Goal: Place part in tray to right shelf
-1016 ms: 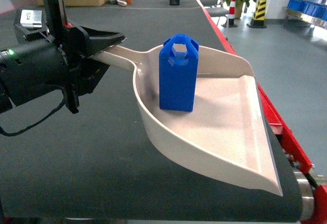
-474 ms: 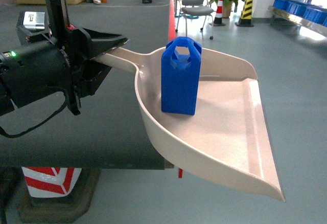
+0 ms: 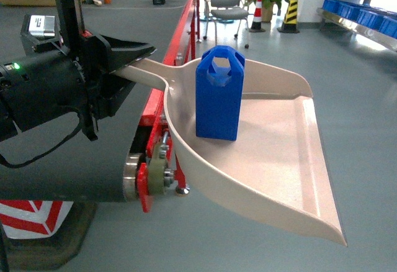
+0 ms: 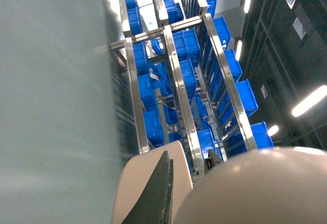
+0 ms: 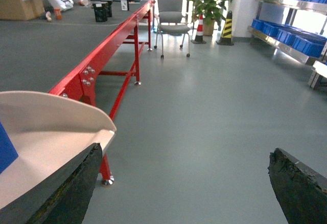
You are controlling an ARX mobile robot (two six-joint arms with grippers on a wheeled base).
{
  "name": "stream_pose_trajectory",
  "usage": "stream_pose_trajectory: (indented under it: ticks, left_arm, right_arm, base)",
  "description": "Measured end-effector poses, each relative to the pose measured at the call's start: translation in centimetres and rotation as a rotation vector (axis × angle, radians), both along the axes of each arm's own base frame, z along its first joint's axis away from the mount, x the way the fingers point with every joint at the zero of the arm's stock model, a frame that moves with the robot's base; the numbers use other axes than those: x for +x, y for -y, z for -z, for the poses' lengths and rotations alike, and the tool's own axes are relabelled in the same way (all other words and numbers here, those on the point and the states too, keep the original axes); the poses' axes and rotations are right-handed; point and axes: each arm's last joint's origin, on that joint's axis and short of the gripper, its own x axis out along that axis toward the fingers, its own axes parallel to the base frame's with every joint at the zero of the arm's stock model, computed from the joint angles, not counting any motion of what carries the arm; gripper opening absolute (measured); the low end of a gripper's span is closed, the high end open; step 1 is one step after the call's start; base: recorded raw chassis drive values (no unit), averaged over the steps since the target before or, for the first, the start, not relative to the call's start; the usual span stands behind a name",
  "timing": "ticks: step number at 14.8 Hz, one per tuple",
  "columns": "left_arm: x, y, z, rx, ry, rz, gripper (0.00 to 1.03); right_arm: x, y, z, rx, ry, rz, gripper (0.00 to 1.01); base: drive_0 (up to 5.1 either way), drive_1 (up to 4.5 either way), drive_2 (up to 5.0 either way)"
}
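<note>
A smooth, satin cream plastic tray [image 3: 260,160] carries a matt blue plastic part [image 3: 218,95]; behind, a glossy red-painted metal conveyor frame [image 5: 110,42] and polished grey floor [image 5: 204,121].

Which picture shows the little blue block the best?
The head view. There the whole blue block stands upright in the cream tray, with its handle hole on top. The right wrist view catches only a blue corner at its left edge. The left wrist view does not show it at all.

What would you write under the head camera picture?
Left pincer carries the tray by its handle, the blue part standing upright inside.
</note>
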Motion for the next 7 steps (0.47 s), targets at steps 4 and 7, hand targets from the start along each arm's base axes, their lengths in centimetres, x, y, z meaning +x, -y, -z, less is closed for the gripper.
stream_pose_trajectory:
  ticks: [4,7]
  left_arm:
    - [0.01,-0.01,-0.04,-0.001,0.003,-0.005,0.15]
    - [-0.01,0.02,-0.04,-0.001,0.004,0.0,0.15]
  right_arm:
    - [0.0,0.0,0.04,-0.001,-0.004,0.0,0.98]
    - [0.0,0.0,0.03,-0.001,-0.003,0.0,0.98]
  base:
    - [4.8,-2.5,-2.5]
    - [4.9,-2.44,-2.4]
